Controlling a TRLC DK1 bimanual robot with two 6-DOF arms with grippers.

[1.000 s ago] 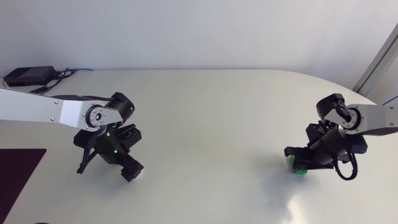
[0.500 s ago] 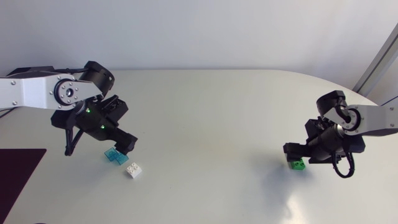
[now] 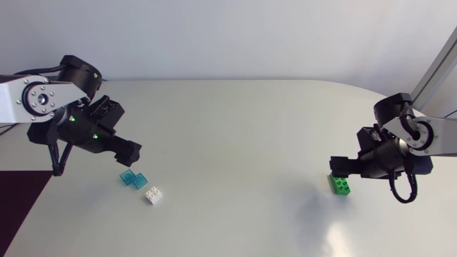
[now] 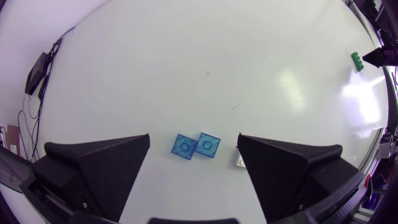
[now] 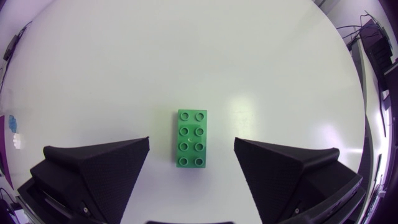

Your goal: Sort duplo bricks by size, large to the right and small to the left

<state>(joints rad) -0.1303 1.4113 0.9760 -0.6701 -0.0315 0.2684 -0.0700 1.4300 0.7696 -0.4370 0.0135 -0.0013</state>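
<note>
a pale tabletop (image 3: 235,128) seen from above, with a robot arm coming in from each side. at the left, the left arm (image 3: 21,100) hangs over the tabletop, and the left claw (image 4: 193,138) stands open with nothing in it, its two black fingers wide apart. just beyond it, towards the near edge, lie two small blue bricks (image 3: 132,178), see-through and touching each other at a corner. a small white brick (image 3: 153,195) sits just beside them, apart from them and slightly nearer the front edge. in the left wrist view the blue pair shows on the tabletop ahead of the open fingers, and the white brick peeks out from behind one finger. the middle of the tabletop is a wide stretch of plain white. at the far right, a large green brick (image 5: 191,138) with eight studs lies flat on the tabletop. the right claw (image 3: 343,165) hangs just beside it, open and empty; in the right wrist view the brick lies between the spread fingers, touching neither. the right arm (image 3: 428,135) comes in from the right edge.
</note>
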